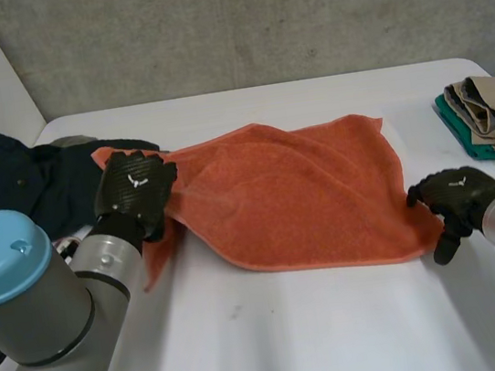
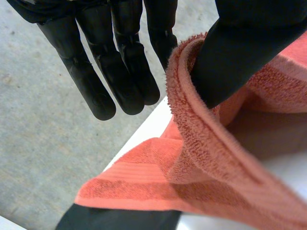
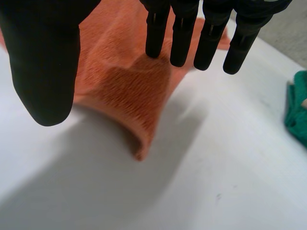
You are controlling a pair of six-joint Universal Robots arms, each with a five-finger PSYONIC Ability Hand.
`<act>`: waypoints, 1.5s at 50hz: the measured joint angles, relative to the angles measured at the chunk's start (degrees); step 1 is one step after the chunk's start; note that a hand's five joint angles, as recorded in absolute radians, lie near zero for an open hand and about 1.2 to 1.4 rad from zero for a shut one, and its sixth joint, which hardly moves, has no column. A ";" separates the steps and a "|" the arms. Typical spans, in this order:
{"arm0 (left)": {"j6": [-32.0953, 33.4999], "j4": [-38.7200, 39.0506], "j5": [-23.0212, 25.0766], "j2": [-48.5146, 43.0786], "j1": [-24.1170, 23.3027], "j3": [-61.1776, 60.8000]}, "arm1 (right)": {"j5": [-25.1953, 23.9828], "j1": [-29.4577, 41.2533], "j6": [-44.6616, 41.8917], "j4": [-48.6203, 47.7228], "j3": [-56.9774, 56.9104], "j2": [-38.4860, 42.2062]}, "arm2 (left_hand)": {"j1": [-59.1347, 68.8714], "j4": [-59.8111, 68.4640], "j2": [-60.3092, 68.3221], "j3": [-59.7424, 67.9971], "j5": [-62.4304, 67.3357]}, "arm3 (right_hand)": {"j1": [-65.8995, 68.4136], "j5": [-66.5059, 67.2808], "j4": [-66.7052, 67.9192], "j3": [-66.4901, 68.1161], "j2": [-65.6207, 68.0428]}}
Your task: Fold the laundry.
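Note:
An orange towel lies spread across the middle of the white table. My left hand holds its left end raised off the table. In the left wrist view the towel's edge curls over the thumb, clear of the straight fingers. My right hand hovers beside the towel's near right corner. Its fingers and thumb are spread apart above that corner, which lies loose on the table.
A heap of dark clothes lies at the far left, behind my left arm. A folded stack of beige and green laundry sits at the right edge, its green cloth beyond my right hand. A concrete wall rises behind the table.

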 measured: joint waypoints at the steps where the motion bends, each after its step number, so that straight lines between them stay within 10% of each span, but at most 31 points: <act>1: -0.02 -0.01 0.01 0.04 0.04 0.30 | -0.16 0.02 -0.17 -0.59 1.10 -0.08 | 0.00 0.00 0.00 0.00 0.00 | 0.00 0.14 0.00 0.00 0.00; 9: -0.07 -0.01 0.19 -0.23 0.36 1.04 | -0.24 0.35 -2.59 -11.44 4.19 2.48 | 0.00 0.00 0.00 0.00 0.00 | 3.26 7.17 5.79 4.01 2.34; 14: -0.10 -0.02 0.12 -0.32 0.59 1.07 | 0.45 0.69 -5.46 -20.30 3.97 6.45 | 0.00 0.00 0.00 0.00 0.00 | 36.57 39.15 38.88 37.66 37.78; 22: -0.11 -0.31 0.01 4.03 1.49 1.16 | 1.80 -0.05 -8.14 -23.79 3.28 2.44 | 0.00 0.00 0.00 0.00 0.00 | 38.71 44.78 46.30 44.62 43.30; 36: 0.38 -18.91 5.01 19.81 5.47 8.05 | -3.06 -7.38 -13.98 15.46 -16.05 -24.63 | 0.00 0.00 0.00 0.00 0.00 | 38.71 45.22 46.36 44.75 43.31; 46: 1.34 -31.33 10.73 10.24 9.18 13.30 | -5.36 -7.09 -17.24 29.40 -25.82 -14.80 | 0.00 0.01 0.02 0.00 0.00 | 38.71 45.23 46.37 44.75 43.31; 59: 6.37 -16.17 10.71 -16.07 9.02 43.59 | 9.48 2.47 -8.96 6.97 -41.36 5.19 | 0.00 0.10 0.05 0.03 0.00 | 38.71 45.23 46.38 44.77 43.30; 67: 2.48 8.18 10.40 -17.37 9.18 54.03 | 11.58 4.01 -0.84 -23.03 -42.09 3.76 | 0.00 0.15 0.05 0.04 0.00 | 38.71 45.23 46.39 44.84 43.31; 75: -1.33 13.34 9.53 -13.19 10.18 47.65 | 10.97 3.75 0.58 -29.94 -37.96 -1.54 | 0.00 0.16 0.05 0.04 0.00 | 38.71 45.23 46.39 44.86 43.31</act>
